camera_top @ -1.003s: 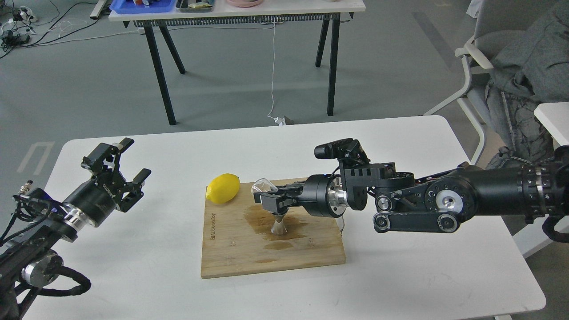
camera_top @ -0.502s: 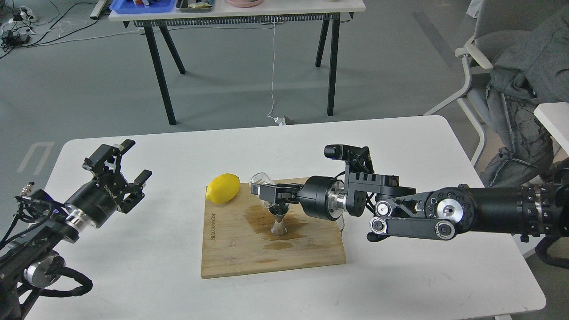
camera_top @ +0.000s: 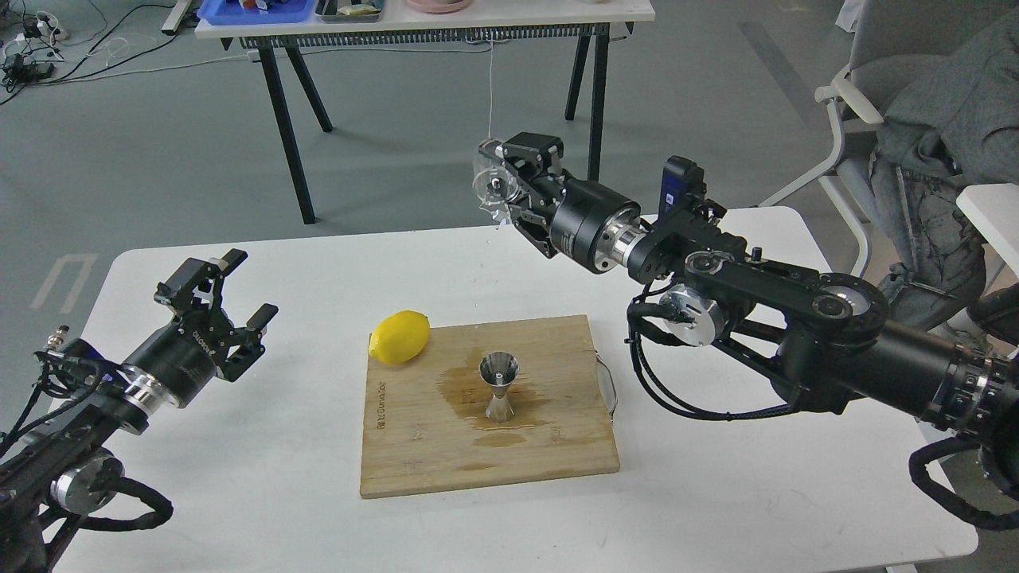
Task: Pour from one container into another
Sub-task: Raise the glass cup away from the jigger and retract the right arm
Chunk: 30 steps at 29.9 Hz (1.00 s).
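Note:
The steel jigger stands upright on the wooden board, in a wet brown stain. My right gripper is raised high above the table, shut on the small clear cup, which is tipped on its side. My left gripper hovers over the table's left side, open and holding nothing, well away from the board.
A yellow lemon rests on the board's far left corner. The white table carries the board. Behind stand another table with trays, and a chair with grey clothes at right.
My right arm has lifted the clear cup from just above the jigger up and away toward the back. The jigger now shows uncovered. The left arm has barely shifted.

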{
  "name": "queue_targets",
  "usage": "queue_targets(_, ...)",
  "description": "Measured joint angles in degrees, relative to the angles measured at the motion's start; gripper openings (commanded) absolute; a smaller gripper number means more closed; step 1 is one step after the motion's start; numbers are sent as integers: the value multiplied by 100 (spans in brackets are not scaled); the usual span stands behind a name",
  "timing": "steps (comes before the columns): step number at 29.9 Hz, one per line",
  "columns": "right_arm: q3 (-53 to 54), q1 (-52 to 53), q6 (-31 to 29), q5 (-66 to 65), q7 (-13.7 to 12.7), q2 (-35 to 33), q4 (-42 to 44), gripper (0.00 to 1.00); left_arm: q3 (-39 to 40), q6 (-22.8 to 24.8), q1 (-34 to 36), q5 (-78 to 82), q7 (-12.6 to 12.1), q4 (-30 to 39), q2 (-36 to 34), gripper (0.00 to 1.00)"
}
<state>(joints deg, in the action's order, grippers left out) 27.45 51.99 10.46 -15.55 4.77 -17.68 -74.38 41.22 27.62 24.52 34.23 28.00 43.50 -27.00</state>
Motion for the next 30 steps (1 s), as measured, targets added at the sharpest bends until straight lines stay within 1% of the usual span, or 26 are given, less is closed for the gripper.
queue_targets(7, 2194, -1100, -6, 2496, 2, 22, 303, 37, 0, -1, 0, 48, 0, 0, 45, 99)
queue_targets(13, 3919, -2284, -8, 3751, -3, 88, 656, 37, 0, -2, 5, 49, 0, 0, 46, 99)
queue_targets(16, 4620, -2925, -1, 4426, -9, 140, 804, 36, 1, -2, 9, 49, 0, 0, 46, 99)
queue_targets(19, 4955, -3411, 97, 4973, -10, 156, 989, 37, 1, -3, 9, 49, 0, 0, 46, 99)
queue_targets(22, 5032, -3743, 307, 5262, -4, 185, 1127, 37, 5, -3, 9, 49, 0, 0, 52, 99)
queue_targets(26, 5008, -4062, 562, 5333, 11, 407, 1161, 37, 7, -2, 9, 49, 0, 0, 85, 99)
queue_targets(30, 4940, -4144, 820, 5328, 52, 545, 1145, 37, 7, -2, 9, 49, 0, -12, 89, 99)
